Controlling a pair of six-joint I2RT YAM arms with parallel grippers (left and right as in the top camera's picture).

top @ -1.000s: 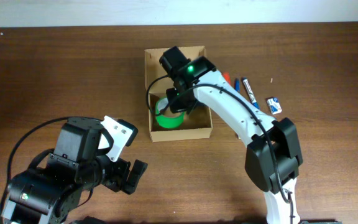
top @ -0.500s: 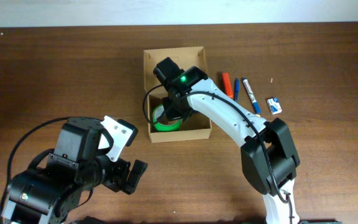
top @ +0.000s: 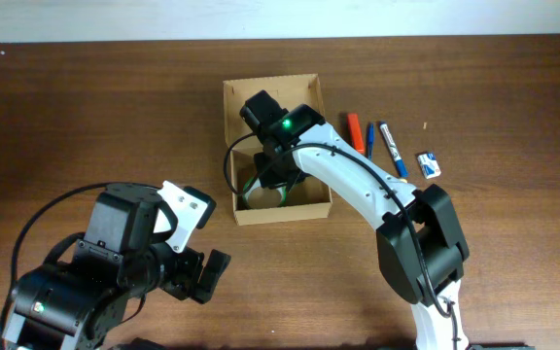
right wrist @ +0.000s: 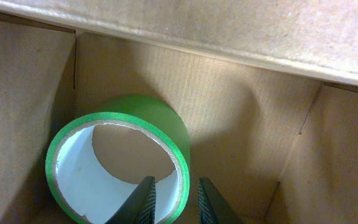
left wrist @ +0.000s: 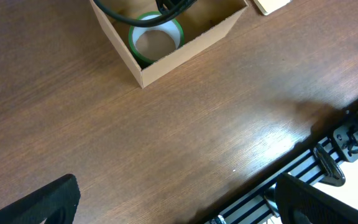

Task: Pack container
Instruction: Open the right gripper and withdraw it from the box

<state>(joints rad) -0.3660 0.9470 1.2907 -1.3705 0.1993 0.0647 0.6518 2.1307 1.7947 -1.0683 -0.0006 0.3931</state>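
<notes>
The tan cardboard box (top: 270, 84) stands open at mid-table and also shows in the left wrist view (left wrist: 185, 53). A green tape roll (top: 251, 192) lies inside it at the front left, seen too from the left wrist (left wrist: 133, 46). My right gripper (top: 278, 175) reaches down into the box. In the right wrist view (right wrist: 174, 182) its fingers straddle the wall of the tape (right wrist: 160, 118), one inside the ring and one outside, with a small gap on each side. My left gripper (left wrist: 182, 205) is open and empty over bare table near the front edge (top: 207, 274).
A red marker (top: 355, 129), a blue marker (top: 368, 139) and a dark blue-capped marker (top: 391, 146) lie right of the box. A small blue-and-white item (top: 428, 163) lies further right. The table's front edge and metal rails (left wrist: 328, 162) are under my left gripper.
My right gripper moved lower into the box with the tape. The roll now sits deeper at the box's front left and shows less green from above. The left arm has not moved.
</notes>
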